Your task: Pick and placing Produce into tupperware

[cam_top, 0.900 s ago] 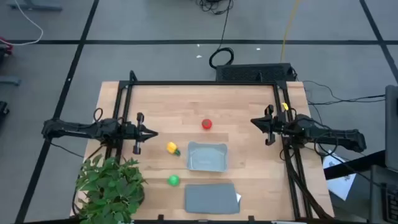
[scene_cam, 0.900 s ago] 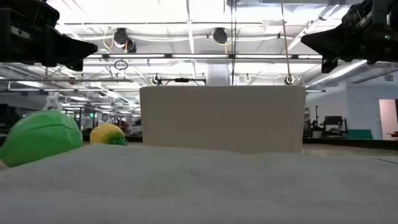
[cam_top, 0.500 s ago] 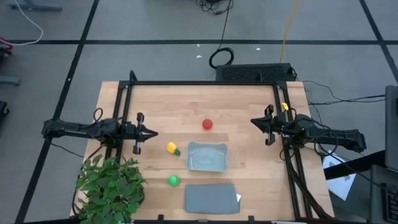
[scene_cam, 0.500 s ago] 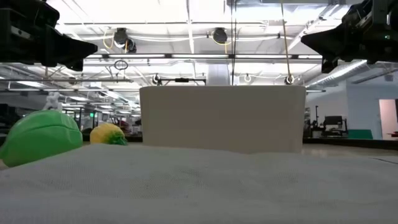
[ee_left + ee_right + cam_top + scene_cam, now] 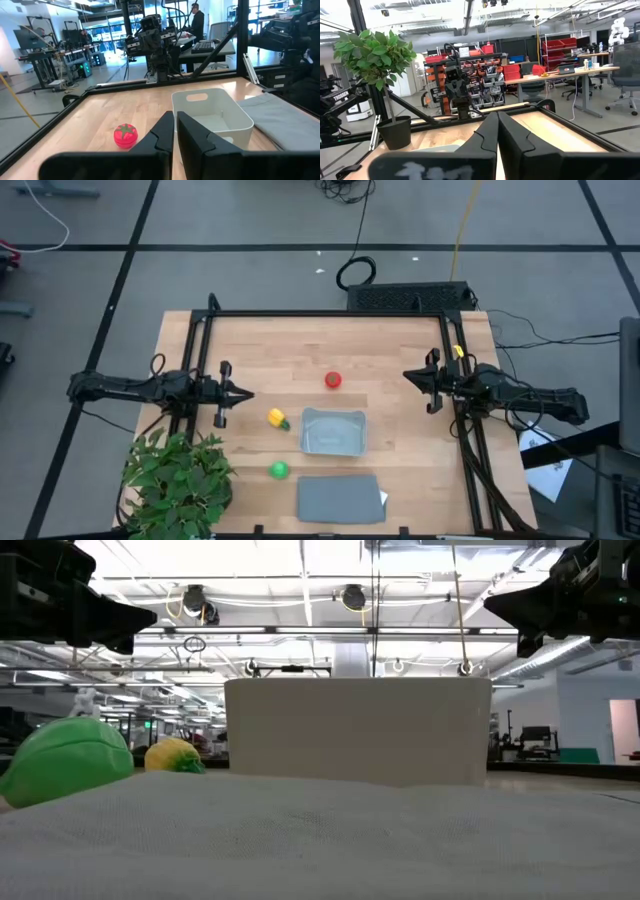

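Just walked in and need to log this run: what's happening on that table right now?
Nothing is being handled yet. The left end effector and the right end effector hang at opposite sides of the table, both shut and holding nothing. The tupperware sits empty mid-table. The red piece, yellow piece and green piece all lie loose on the wood outside it. A grey slab and a leafy plant sit along the near edge.

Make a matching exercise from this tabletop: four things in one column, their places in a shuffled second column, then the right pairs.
Things:
1. red produce
2. yellow produce
3. green produce
4. tupperware

Places:
A. beside the plant
B. between the yellow piece and the right arm's side
C. farthest from the plant's edge of the table
D. just left of the tupperware

Pairs: 1-C, 2-D, 3-A, 4-B
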